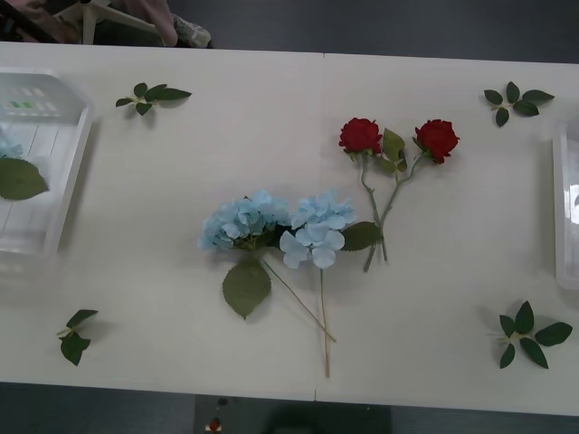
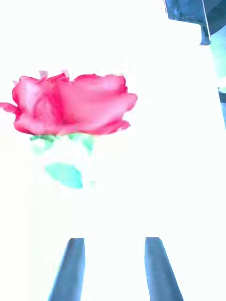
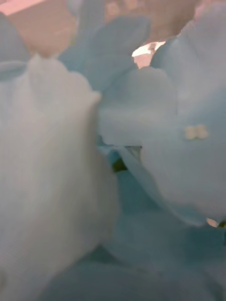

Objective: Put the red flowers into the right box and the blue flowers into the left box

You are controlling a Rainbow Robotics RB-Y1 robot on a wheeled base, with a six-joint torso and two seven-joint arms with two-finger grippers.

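The right jaws [image 2: 115, 270] stand apart with nothing between them, pointed at a red rose bloom [image 2: 70, 106] lying just ahead on a washed-out white surface, probably the right box [image 1: 568, 208]. The left wrist view presses against pale blue petals [image 3: 113, 155]; whether the left jaws are apart or together cannot be told. On the desk [image 1: 181, 172], two blue flowers [image 1: 271, 226] lie beside two red flowers [image 1: 398, 140], between the left box [image 1: 68, 172] and the right box.
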